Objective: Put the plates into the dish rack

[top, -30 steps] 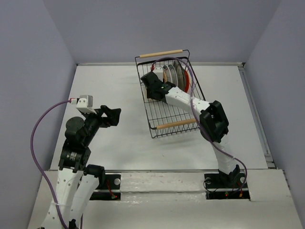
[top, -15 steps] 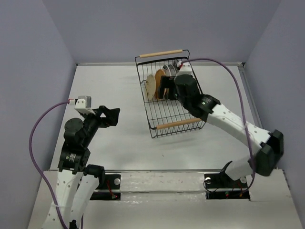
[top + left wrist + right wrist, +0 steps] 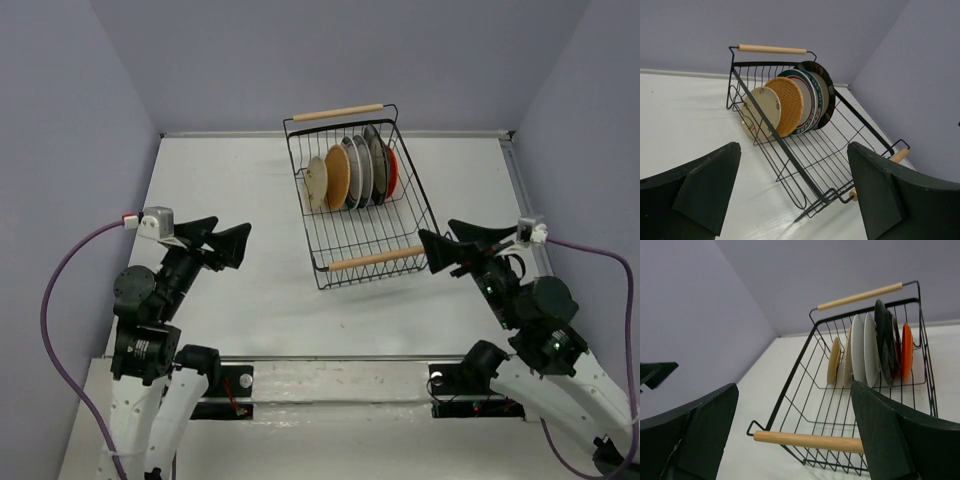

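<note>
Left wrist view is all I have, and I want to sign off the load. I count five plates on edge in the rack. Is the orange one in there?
Observer: Yes. The orange plate stands on edge at the far end of the row, behind the black-rimmed plate that hides it from you.
Operator: Where is the right arm?
Observer: Outside the dish rack. The right gripper hovers just off the right end of the near handle, jaws open and empty.
Operator: Any plate outside the rack?
Observer: None in the top view; all six stand in that one row.
</note>
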### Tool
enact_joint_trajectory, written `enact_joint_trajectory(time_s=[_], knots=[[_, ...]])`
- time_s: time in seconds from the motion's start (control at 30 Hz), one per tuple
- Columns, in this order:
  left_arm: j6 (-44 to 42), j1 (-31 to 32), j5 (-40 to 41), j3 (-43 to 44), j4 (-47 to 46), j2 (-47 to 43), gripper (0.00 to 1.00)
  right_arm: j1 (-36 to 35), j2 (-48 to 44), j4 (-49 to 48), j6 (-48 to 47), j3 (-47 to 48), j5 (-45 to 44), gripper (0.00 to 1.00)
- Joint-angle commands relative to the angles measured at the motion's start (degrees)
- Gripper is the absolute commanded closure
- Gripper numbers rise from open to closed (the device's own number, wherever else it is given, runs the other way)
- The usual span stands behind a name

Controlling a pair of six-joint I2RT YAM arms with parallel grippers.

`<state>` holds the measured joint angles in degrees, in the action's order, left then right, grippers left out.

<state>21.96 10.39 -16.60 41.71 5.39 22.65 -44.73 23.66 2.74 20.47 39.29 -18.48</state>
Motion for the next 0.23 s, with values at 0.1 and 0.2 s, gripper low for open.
enact_joint_trajectory(time_s=[0.1, 0.2], knots=[[-0.68, -0.20, -1.60, 5.13, -1.70, -0.59, 0.01, -0.36, -8.98, 3.14, -0.52, -4.22, -4.10, 0.00], [-1.13, -0.20, -0.10, 4.17, 0.23, -0.77, 0.01, -0.36, -8.63, 4.46, 0.80, -4.83, -4.64, 0.00]])
